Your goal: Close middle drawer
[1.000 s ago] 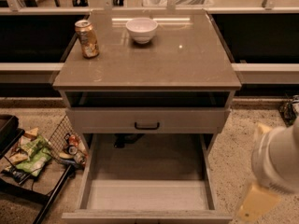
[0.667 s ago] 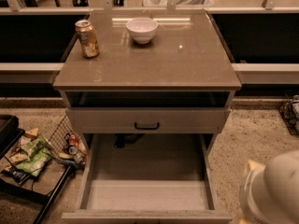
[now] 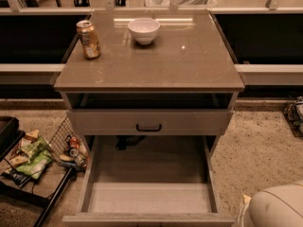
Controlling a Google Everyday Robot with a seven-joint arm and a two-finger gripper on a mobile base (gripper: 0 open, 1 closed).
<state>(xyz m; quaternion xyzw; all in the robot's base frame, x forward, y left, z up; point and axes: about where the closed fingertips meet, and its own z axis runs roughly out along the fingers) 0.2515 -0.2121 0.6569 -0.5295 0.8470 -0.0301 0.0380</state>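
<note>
The middle drawer (image 3: 149, 197) is pulled far out toward me from the grey-beige cabinet. It is wide, shallow and empty. Its front (image 3: 147, 218) lies along the bottom edge of the view, and its handle is hidden. Above it, the taller drawer front (image 3: 189, 122) with a dark pull handle (image 3: 148, 127) stands slightly out, with a dark gap under the countertop. My gripper is out of view. Only a white rounded part of my arm (image 3: 277, 207) shows at the bottom right corner, to the right of the open drawer.
A drink can (image 3: 89, 39) and a white bowl (image 3: 144, 30) stand on the countertop (image 3: 189, 65). A wire basket (image 3: 66, 145) and a black rack with snack bags (image 3: 31, 157) sit on the floor at the left. The speckled floor (image 3: 255, 150) lies at the right.
The white arm part has dropped lower and further toward the bottom right corner. The drawers, can and bowl have not moved.
</note>
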